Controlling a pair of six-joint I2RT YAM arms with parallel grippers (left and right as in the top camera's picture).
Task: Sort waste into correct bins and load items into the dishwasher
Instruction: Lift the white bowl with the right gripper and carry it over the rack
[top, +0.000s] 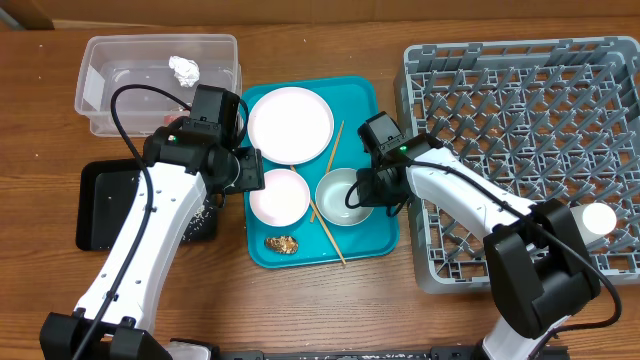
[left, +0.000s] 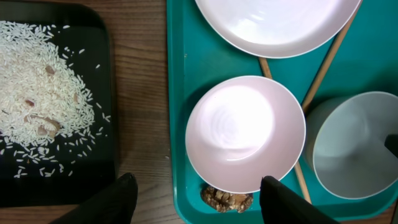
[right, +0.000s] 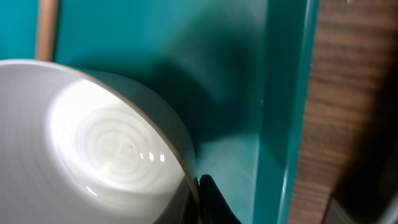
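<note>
The left claw (left: 198, 186) hangs wide open high above the left edge of the white bowl (left: 245, 134), gripping nothing. One finger is out over the strip of table (top: 300, 310) between the trays and the other is above the rim, and the claw is holding still, waiting. The right claw (top: 366, 188) sits at the right edge of the pale blue bowl (top: 343, 197). Its wrist view shows one dark finger (right: 211, 199) just outside the rim, and the claw has closed on the rim. Both bowls stand side by side on the teal tray (top: 360, 95), with the grey dish rack (top: 520, 110) just to the right. One chopstick (left: 298, 174) lies between the bowls and may get nudged, and the brown food lump (left: 227, 199) lies right against the white bowl's near side. The white plate (top: 290, 124) lies farther back. To the left, rice (left: 43, 106) covers the black tray (top: 100, 185), and the tissue ball (top: 184, 68) rests in the clear tub (top: 100, 60). A small white cup (top: 598, 218) seems to stand in the rack.
</note>
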